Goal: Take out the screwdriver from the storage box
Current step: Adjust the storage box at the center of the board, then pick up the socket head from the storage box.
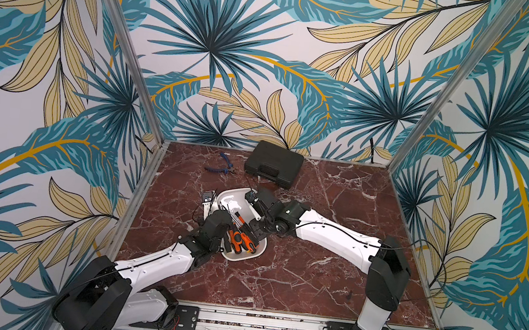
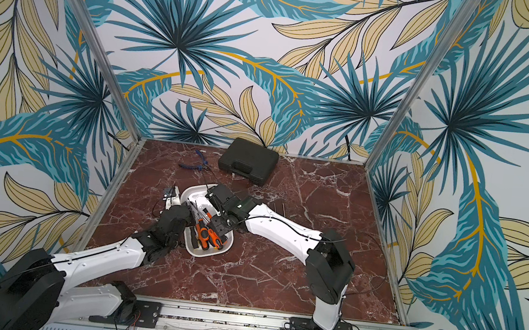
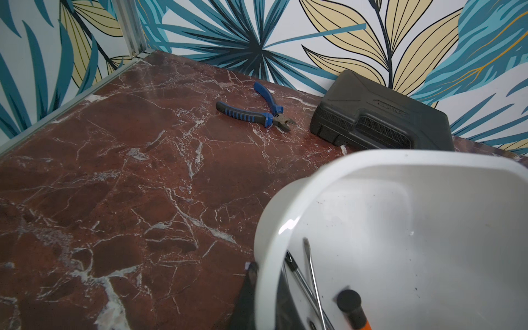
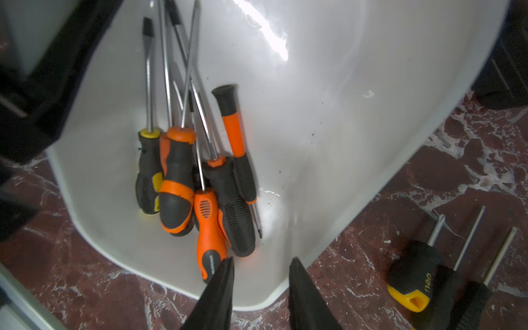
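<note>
1. Storage box (image 1: 233, 199) sits mid-table (image 1: 311, 279); left gripper (image 3: 254, 283) jaws pressed together on its rim.
2. At least six screwdrivers (image 4: 183, 183) lie clustered at its near end; loose screwdrivers (image 4: 411, 283) lie outside it.
3. Right gripper (image 4: 260, 265) jaws spread, empty, just by the orange handle (image 4: 210, 228). Judged: this pick not yet made.

Robot lab cell: leaf-print walls (image 1: 269, 54), aluminium posts (image 1: 132, 62), marble-look tabletop (image 1: 294, 277), left arm (image 1: 157, 258) and right arm (image 1: 333, 234) bolted to a rail (image 1: 255, 322).
</note>
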{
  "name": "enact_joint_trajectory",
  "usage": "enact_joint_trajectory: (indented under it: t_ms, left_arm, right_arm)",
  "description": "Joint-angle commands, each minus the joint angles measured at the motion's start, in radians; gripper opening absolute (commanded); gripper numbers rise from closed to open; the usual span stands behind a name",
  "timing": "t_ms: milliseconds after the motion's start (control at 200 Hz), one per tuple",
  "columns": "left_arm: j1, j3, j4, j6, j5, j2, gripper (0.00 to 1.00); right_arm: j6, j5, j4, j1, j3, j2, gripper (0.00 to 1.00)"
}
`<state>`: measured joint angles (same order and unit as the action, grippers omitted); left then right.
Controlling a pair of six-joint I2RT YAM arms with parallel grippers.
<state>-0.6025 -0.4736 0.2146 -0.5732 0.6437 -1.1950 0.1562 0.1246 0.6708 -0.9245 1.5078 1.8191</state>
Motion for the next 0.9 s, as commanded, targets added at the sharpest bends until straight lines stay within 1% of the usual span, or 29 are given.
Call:
enact_joint_trajectory:
  t_ms: [0, 270, 481, 706, 891]
  left_arm:
    - [-0.002, -0.020, 0.070, -0.013, 0.000, 0.014, 0.00]
    - [-0.002, -0.022, 0.069, -0.013, 0.000, 0.012, 0.00]
    - [-0.002, -0.022, 0.069, -0.013, -0.003, 0.012, 0.00]
    - [-0.002, -0.022, 0.068, -0.014, -0.004, 0.012, 0.00]
    - [-0.002, -0.021, 0.066, -0.013, -0.004, 0.014, 0.00]
  right_arm:
    - [-0.021, -0.065, -0.027, -0.026, -0.035, -0.035, 0.35]
    - [0.025, -0.116, -0.074, -0.053, -0.070, 0.011, 0.35]
    - [0.049, -0.129, -0.113, -0.066, -0.090, 0.064, 0.34]
    - [0.073, -0.110, -0.142, -0.068, -0.108, 0.105, 0.34]
    - [0.087, -0.057, -0.133, -0.068, -0.110, 0.131, 0.33]
